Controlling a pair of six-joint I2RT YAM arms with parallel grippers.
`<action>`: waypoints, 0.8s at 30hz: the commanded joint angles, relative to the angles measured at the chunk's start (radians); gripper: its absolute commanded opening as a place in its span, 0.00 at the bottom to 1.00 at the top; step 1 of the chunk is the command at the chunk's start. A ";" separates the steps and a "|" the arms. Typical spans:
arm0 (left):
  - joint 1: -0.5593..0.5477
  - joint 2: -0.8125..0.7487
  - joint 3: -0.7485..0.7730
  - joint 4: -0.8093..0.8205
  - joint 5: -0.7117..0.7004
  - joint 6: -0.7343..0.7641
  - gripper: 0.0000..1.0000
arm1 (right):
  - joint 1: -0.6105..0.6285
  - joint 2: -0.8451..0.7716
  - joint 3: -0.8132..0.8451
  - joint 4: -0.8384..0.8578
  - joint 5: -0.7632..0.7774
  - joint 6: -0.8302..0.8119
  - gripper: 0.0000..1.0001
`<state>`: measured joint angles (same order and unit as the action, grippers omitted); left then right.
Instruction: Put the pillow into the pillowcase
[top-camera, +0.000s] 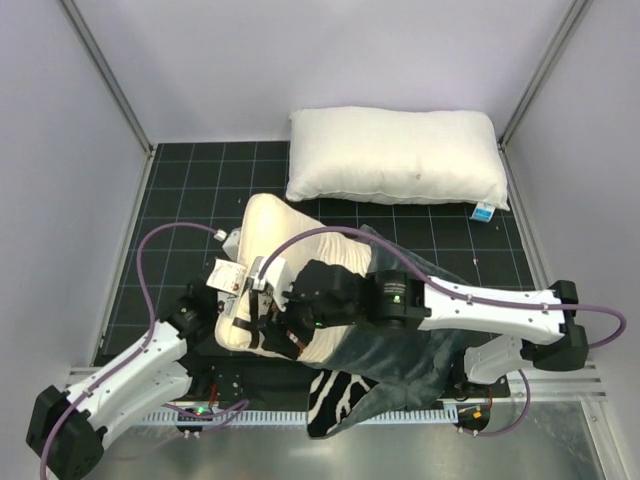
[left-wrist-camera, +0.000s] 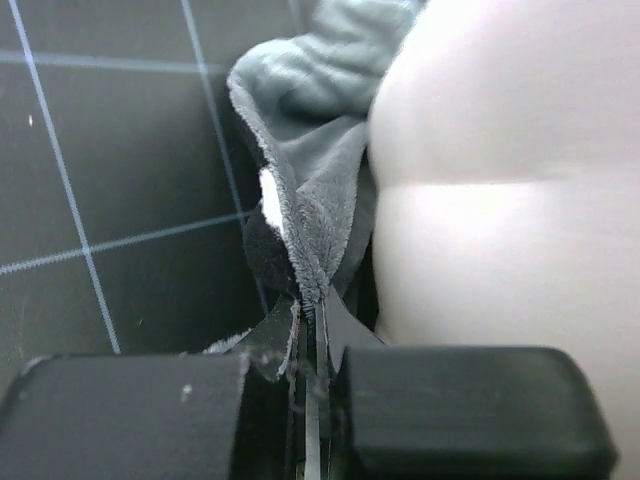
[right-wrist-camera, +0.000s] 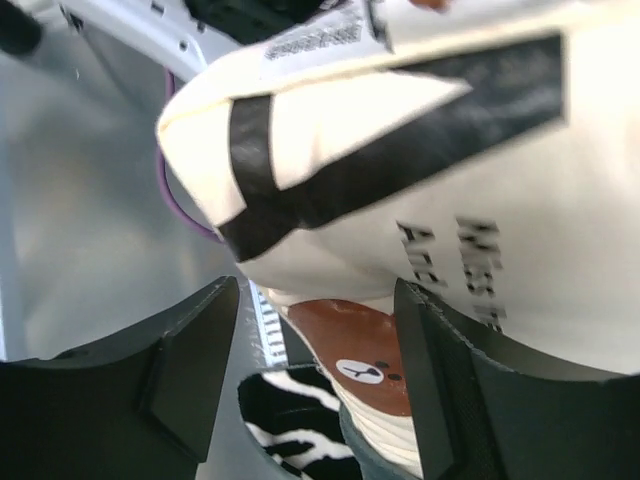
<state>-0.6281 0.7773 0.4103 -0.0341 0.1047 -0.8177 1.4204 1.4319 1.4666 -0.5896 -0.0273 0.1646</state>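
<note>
The cream pillow (top-camera: 268, 250) lies slanted on the mat, its near end under both wrists. Its brown bear face (right-wrist-camera: 352, 360) and dark text show in the right wrist view. The pillowcase (top-camera: 405, 350) is bunched dark grey around the pillow's right end, with zebra stripes (top-camera: 335, 400) at the front edge. My left gripper (left-wrist-camera: 312, 312) is shut on a grey fold of the pillowcase (left-wrist-camera: 315, 190), close beside the pillow (left-wrist-camera: 500, 200). My right gripper (right-wrist-camera: 315, 390) is open, its fingers either side of the bear-face end, above the zebra fabric (right-wrist-camera: 295, 425).
A larger puffy white pillow (top-camera: 395, 155) lies at the back of the black grid mat (top-camera: 185, 200). A small blue-and-white item (top-camera: 484, 211) sits by its right corner. White walls close in both sides. A metal strip (top-camera: 560, 440) runs along the near edge.
</note>
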 joint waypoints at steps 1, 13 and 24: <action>-0.010 -0.085 -0.005 0.051 -0.066 0.017 0.00 | -0.011 -0.103 -0.060 0.083 0.145 0.136 0.71; -0.010 -0.088 0.105 -0.286 -0.143 -0.100 0.00 | -0.093 -0.312 -0.201 -0.152 0.662 0.531 0.77; -0.010 -0.115 0.206 -0.408 -0.146 -0.087 0.00 | -0.183 -0.157 -0.306 -0.401 0.684 0.763 0.62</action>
<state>-0.6388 0.6830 0.5552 -0.4229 0.0002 -0.9104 1.2457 1.2346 1.1347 -0.8963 0.5739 0.8055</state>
